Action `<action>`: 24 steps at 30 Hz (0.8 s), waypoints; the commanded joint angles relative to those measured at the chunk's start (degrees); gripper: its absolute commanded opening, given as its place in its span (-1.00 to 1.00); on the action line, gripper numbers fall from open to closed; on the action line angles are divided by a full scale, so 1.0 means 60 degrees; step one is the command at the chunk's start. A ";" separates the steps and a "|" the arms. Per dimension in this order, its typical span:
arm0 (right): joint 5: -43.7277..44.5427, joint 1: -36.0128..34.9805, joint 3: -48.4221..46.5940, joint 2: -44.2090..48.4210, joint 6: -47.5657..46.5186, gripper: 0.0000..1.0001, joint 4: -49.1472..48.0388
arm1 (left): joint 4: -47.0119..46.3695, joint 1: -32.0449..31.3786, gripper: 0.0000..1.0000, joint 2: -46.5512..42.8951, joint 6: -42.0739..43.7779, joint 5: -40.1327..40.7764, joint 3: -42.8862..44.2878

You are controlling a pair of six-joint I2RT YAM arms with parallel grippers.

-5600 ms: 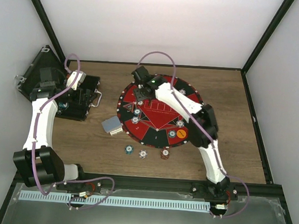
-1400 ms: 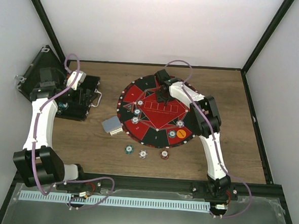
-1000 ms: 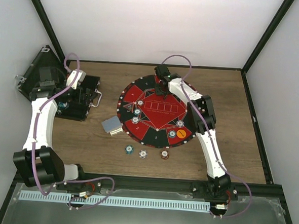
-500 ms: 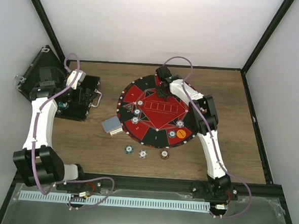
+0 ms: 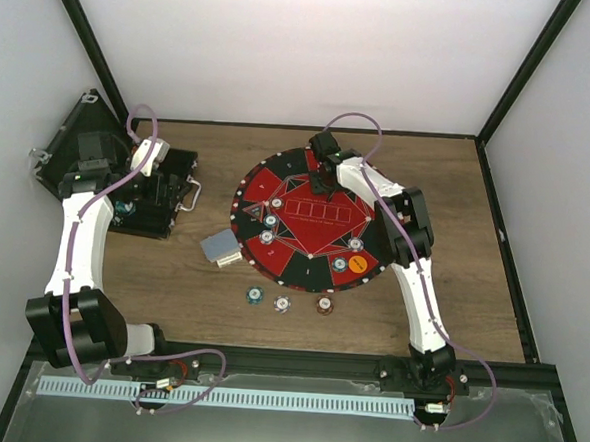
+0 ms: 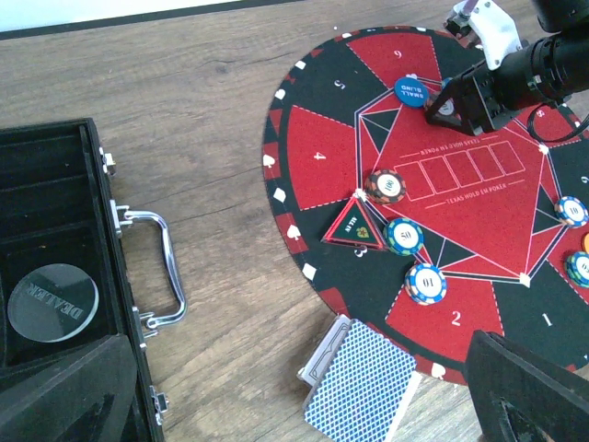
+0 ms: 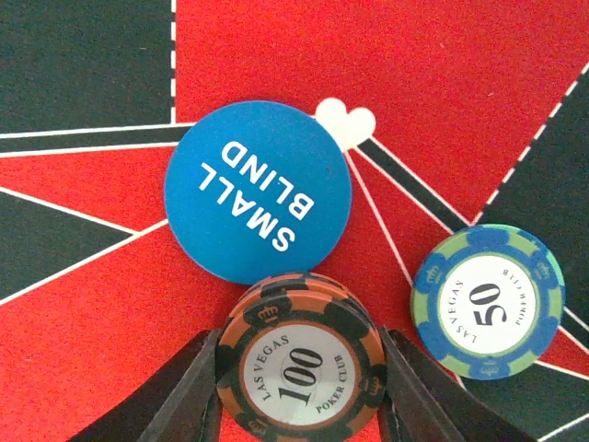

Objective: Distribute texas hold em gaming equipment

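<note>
Right gripper (image 7: 301, 396) clasps a brown 100 poker chip (image 7: 300, 364) over the red-and-black mat (image 5: 320, 228).
The chip sits against the blue Small Blind button (image 7: 259, 191) at the mat's far side; left gripper (image 5: 155, 175), fingers spread wide, hangs above the black case (image 5: 160, 211).

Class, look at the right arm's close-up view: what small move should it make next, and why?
Probably open the right fingers and let go of the 100 chip. They pinch its edges down at the red mat, next to the blue small blind disc and apart from the 50 chip, so it seems to be in place.
</note>
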State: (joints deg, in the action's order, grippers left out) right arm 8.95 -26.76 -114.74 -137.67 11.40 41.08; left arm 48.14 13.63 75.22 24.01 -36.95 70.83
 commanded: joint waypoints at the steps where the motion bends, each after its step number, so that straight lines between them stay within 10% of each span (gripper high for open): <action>1: 0.0031 0.0046 -0.0386 -0.0052 -0.0045 -0.09 0.0258 | -0.0105 0.0058 1.00 -0.0025 -0.0006 -0.0124 0.0002; 7: 0.0365 -0.0100 -0.0459 0.0756 -0.0228 0.42 0.0289 | -0.0056 0.0062 1.00 -0.0069 -0.0060 -0.0340 0.0028; 14: 0.0885 -0.0570 0.0050 0.2252 -0.0211 0.48 0.0557 | 0.0007 0.0072 1.00 -0.0100 0.0007 -0.0232 0.0053; 24: 0.0927 -0.2246 0.5792 0.6561 0.1022 0.77 -0.0061 | 0.0010 0.0070 1.00 -0.0057 0.0092 -0.0303 0.0027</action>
State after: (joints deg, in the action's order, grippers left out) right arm 14.15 -36.56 -91.72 -105.32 12.91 40.12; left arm 48.18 13.63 75.20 24.05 -37.65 70.83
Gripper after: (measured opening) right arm 0.861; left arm 0.999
